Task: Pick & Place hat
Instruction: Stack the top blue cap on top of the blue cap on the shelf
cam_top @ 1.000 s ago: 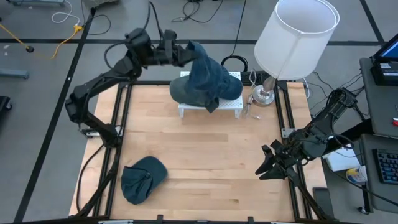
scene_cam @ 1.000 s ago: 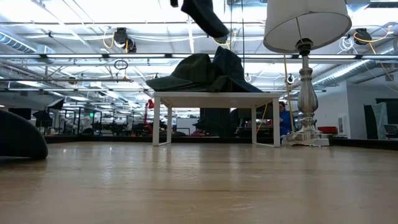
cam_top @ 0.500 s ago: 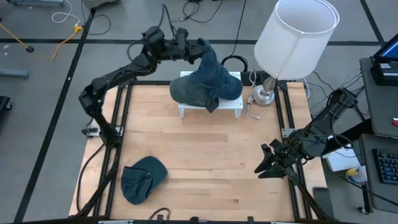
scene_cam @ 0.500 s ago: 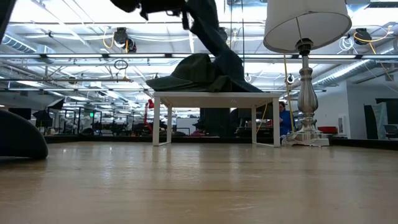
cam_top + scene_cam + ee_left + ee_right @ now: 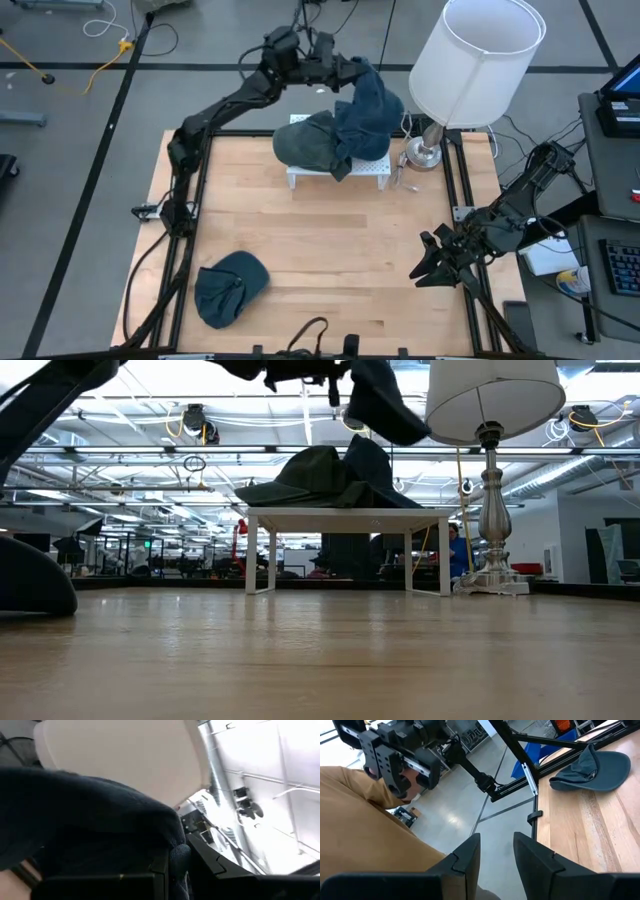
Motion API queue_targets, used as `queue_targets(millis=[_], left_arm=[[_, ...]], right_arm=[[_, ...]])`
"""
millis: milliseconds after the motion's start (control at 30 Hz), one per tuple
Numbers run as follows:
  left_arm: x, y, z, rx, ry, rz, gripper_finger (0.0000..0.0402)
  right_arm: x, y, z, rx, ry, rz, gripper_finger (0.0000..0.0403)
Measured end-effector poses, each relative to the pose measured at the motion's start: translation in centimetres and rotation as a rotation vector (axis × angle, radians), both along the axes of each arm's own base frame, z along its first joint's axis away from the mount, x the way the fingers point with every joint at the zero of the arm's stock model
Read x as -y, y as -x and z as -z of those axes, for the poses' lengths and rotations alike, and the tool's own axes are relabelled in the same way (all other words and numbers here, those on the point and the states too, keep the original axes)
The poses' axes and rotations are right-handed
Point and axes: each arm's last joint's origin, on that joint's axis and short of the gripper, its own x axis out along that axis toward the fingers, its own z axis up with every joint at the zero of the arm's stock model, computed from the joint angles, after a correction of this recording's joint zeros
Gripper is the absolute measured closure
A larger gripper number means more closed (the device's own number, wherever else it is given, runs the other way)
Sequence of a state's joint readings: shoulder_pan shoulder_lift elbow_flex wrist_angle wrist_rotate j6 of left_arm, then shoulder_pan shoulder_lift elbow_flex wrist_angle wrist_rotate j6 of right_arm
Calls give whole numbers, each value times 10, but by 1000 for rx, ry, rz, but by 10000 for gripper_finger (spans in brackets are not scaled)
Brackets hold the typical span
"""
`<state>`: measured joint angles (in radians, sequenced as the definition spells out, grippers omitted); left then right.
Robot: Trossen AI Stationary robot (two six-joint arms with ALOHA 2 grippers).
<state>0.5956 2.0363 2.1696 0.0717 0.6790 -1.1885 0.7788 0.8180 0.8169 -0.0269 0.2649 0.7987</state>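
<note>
My left gripper [image 5: 345, 72] reaches over the table's far edge, shut on a dark blue hat [image 5: 372, 105]. In the low view this hat [image 5: 385, 405] hangs above a small white stand [image 5: 345, 515]. More dark hats [image 5: 308, 145] lie piled on the stand's top. Another blue hat [image 5: 230, 285] lies flat on the table near the left near corner. In the left wrist view the held hat [image 5: 95, 820] fills the lower left of the picture. My right gripper [image 5: 497, 855] waits part open above the table's right near part. My left gripper holds the dark blue hat by its upper edge [image 5: 357, 78], coming roughly level from the table's left. The cloth hides the fingertips, so the kind of hold is not plain. The hat hangs slack below the gripper, lifted clear of the pile on the stand [image 5: 400, 425].
A table lamp [image 5: 478, 60] with a wide white shade stands at the far right corner, close beside the held hat; its base [image 5: 425, 152] sits right of the stand. Black frame rails [image 5: 190, 200] border the table. The bare wooden middle [image 5: 330, 240] is free.
My left gripper has swung along the far edge toward the table's right, toward the lamp, staying shut on the hat. The hat went with it, brushed down onto the pile midway, and now hangs clear above the stand's right part.
</note>
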Motion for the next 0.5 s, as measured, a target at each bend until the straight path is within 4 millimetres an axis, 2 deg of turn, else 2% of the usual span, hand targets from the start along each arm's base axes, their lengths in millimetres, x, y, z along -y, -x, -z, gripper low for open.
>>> queue_targets(millis=[333, 500], left_arm=[[14, -16, 16, -76, -18, -20, 359], [19, -19, 15, -69, -43, -78, 359]], right_arm=[[0, 0, 1, 4, 21, -2, 293], [0, 0, 1, 12, 37, -4, 293]])
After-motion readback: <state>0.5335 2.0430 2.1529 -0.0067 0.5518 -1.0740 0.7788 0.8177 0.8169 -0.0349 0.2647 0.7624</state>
